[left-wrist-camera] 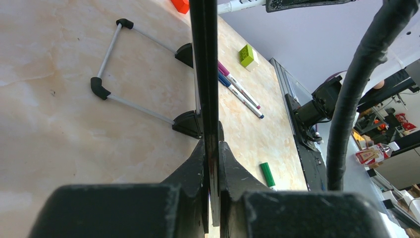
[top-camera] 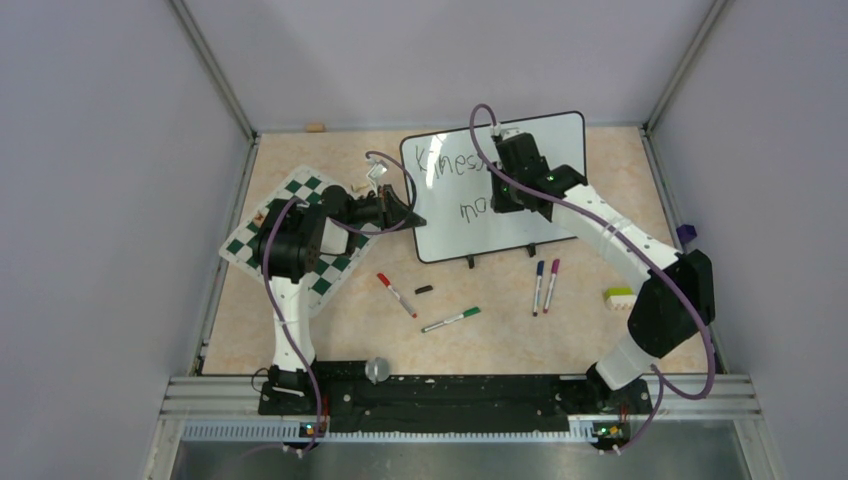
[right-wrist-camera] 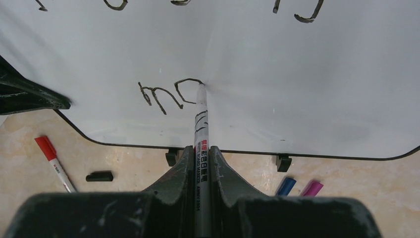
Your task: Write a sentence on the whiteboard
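Whiteboard [top-camera: 520, 150] stands on its two black feet at the back centre of the table [top-camera: 610, 180], face tilted toward the arms, its left end just beside the chess mat [top-camera: 305, 188]. Left gripper [left-wrist-camera: 212, 144] is clamped on the board's left edge; in the left wrist view the thin black frame runs straight down between the two fingers, which press against it from both sides. Right gripper [right-wrist-camera: 200, 151] is closed on a black marker [right-wrist-camera: 200, 119], barrel gripped between the fingers and pointing up at the board face. The marker tip touches the white surface at the upper right corner of a partly drawn letter. The sentence [top-camera: 452, 166] sits on the left half of the board in two lines: the upper line begins "Kines", with the rest hidden behind the right arm; the lower line so far reads an "m" followed by an open, rounded letter. In front of the board on the table lie a red-capped marker [top-camera: 396, 294], a loose black cap [top-camera: 424, 289], a green marker [top-camera: 451, 319], and a blue marker [top-camera: 539, 286] with a magenta marker [top-camera: 551, 284] just beside it. A green and white block [top-camera: 619, 296] rests near the right arm's elbow.
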`<state>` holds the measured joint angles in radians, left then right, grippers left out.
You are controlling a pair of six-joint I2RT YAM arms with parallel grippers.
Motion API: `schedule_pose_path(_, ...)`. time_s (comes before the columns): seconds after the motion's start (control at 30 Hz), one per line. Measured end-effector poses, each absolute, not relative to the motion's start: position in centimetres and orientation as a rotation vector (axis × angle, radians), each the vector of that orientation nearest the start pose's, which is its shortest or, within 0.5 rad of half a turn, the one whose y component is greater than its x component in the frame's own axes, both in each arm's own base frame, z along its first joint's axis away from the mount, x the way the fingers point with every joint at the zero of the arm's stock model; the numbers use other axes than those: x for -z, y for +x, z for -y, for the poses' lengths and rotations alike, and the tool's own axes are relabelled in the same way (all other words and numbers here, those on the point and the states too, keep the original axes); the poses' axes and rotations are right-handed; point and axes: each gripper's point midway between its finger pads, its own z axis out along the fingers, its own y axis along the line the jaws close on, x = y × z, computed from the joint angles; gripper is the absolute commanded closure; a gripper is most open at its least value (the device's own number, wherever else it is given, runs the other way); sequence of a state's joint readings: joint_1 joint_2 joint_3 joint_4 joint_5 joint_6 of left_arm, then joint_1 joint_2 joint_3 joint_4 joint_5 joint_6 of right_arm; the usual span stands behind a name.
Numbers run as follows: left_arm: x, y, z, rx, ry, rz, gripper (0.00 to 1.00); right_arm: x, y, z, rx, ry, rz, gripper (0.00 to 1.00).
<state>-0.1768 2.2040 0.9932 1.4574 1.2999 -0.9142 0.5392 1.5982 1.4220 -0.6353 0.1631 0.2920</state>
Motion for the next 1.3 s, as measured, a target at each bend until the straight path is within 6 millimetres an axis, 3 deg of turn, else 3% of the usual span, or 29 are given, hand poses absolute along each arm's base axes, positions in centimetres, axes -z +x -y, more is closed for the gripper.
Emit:
schedule_pose_path(0.37, -11.5, 37.4, 24.7, 1.672, 0.696, -1.634, 1.00, -16.3, 35.4, -19.4, -0.187, -0.223, -2.428, 1.00)
schedule_pose_path(0.57, -11.5, 37.4, 24.7, 1.672, 0.697, -1.633, 1.00, -16.2, 35.3, -19.3, -0.184, -0.223, -2.433, 1.00)
schedule_pose_path(0.8, -11.5, 37.3, 24.7, 1.673, 0.702, -1.632, 1.00, -16.8, 35.4, -19.3, -0.193, -0.216, -2.415, 1.00)
schedule_pose_path(1.13, -11.5, 37.3, 24.7, 1.673, 0.702, -1.632, 1.00, -20.3, 35.5, -19.1, -0.253, -0.191, -2.314, 1.00)
schedule_pose_path(1.3, -11.5, 37.3, 24.7, 1.673, 0.702, -1.632, 1.00, -19.8, 34.7, -18.1, -0.253, -0.149, -2.285, 1.00)
